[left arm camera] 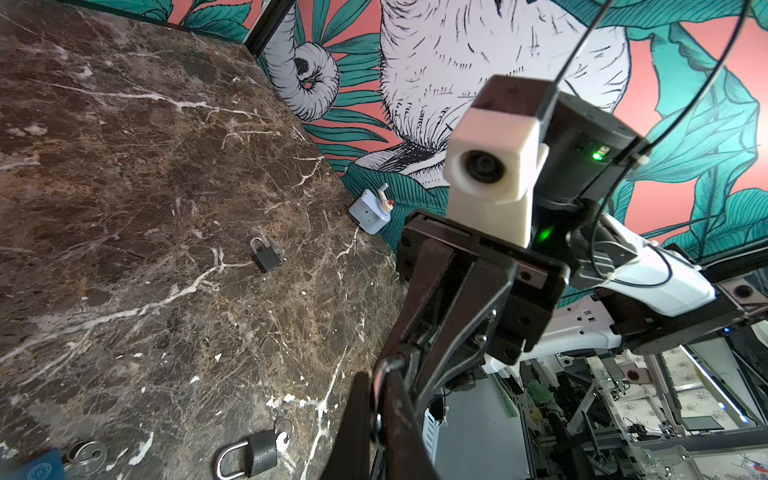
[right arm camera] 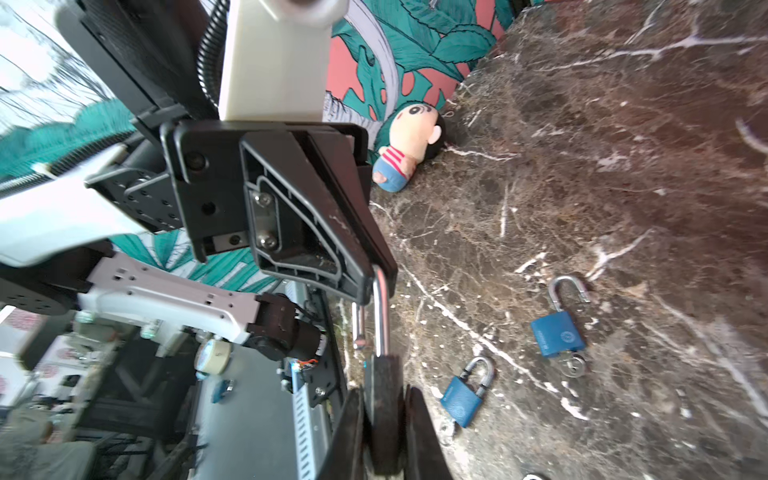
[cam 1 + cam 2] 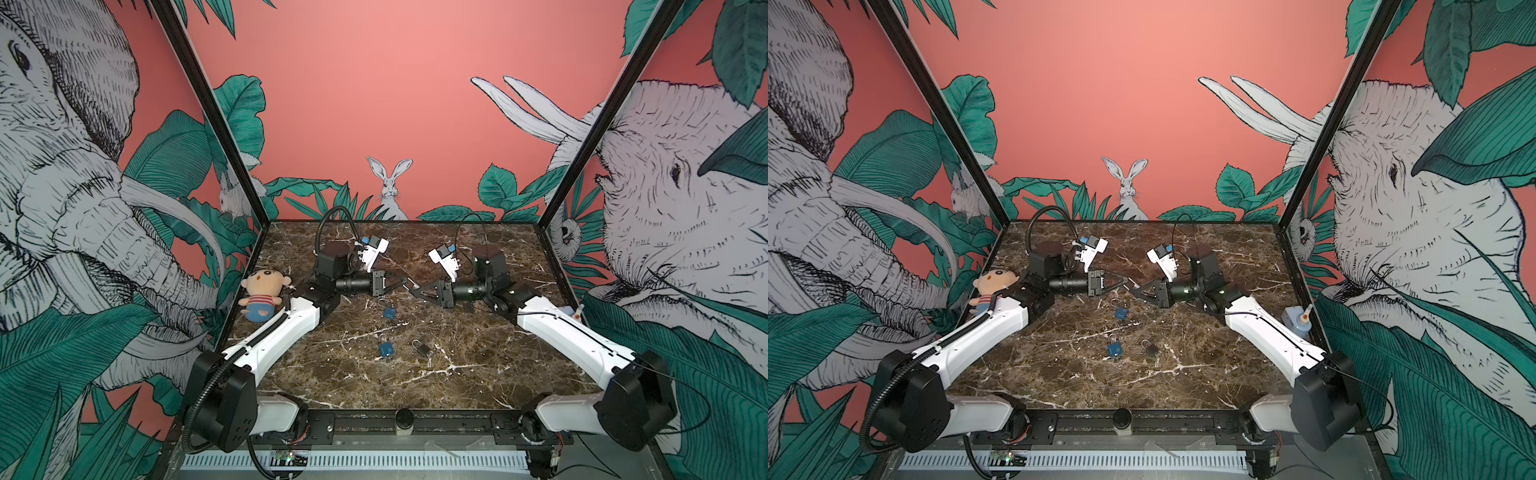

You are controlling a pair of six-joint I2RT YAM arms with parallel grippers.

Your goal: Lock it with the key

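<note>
Both arms meet mid-air over the centre of the table, w/ the job's lock between them. R gripper is clamped on the body of the black padlock. L gripper is pinched tight on the top of its shackle. Makes sense to me: 1 arm steadies the body, the other gets purchase on the bow so it can be swung & pushed home.

Shackle looks open: 1 leg sits in the body, the free leg hangs beside it, not in its hole. No key visible in this lock from any cam, but the keyway end is buried between R's fingers, so can't tell. The keys I can pick out for sure are a ring of keys at the base of the open blue padlock on the marble, well apart from both grippers. Can't count them.

Count: 5 padlocks total.
- 1 held.
- 4 lying on the table: the open blue one, 1 closed blue padlock & 2 dark padlocks.

Also 1 plush doll at the L edge & 1 small pale-blue gadget at the R edge, both out of the way.
</note>
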